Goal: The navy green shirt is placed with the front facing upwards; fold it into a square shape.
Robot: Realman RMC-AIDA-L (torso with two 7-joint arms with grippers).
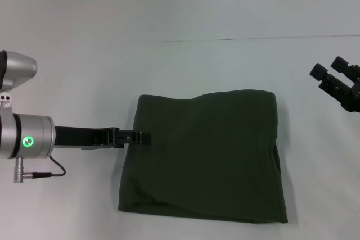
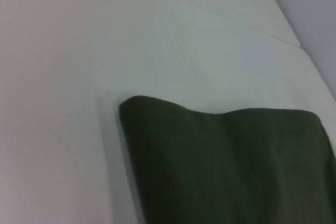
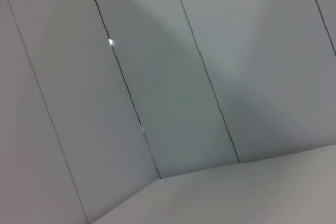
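Note:
The navy green shirt (image 1: 205,158) lies folded into a rough square on the white table, plain green side up, with no letters or collar showing. My left gripper (image 1: 142,137) reaches in from the left, and its tip is over the shirt's left edge. The left wrist view shows the shirt's (image 2: 231,166) far left corner and folded edge, but not the gripper itself. My right gripper (image 1: 328,68) is open and empty, held up at the far right, clear of the shirt. The right wrist view shows only wall panels and a white surface below them.
The white table (image 1: 73,71) spreads around the shirt on all sides, with a thin seam line (image 1: 253,39) across the back. The left arm's silver wrist, with its green light (image 1: 27,140), is at the left edge.

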